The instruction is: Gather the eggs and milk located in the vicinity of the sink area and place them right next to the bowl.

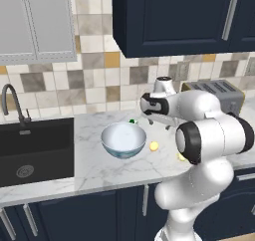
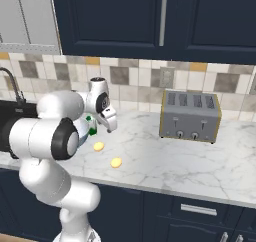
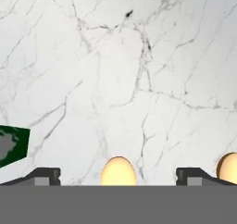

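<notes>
The pale blue-white bowl [image 1: 123, 139] stands on the marble counter right of the black sink [image 1: 35, 150]. One yellow egg [image 1: 154, 146] [image 2: 99, 146] lies just right of the bowl. A second egg [image 2: 116, 162] [image 1: 182, 157] lies a little further right, partly behind my arm in the left base view. The milk's green top [image 1: 132, 121] [image 2: 91, 126] peeks out behind the bowl. My gripper [image 1: 158, 124] [image 2: 111, 125] hangs open above the counter, holding nothing. In the hand view an egg [image 3: 118, 171] shows between the fingertips [image 3: 44, 176], another egg [image 3: 227, 167] at the right, and the milk [image 3: 13, 145] at the left.
A silver toaster [image 1: 219, 93] [image 2: 190, 116] stands at the back right of the counter. The dark curved faucet [image 1: 12, 103] rises behind the sink. Dark wall cabinets hang overhead, and bare marble lies between the eggs and the toaster.
</notes>
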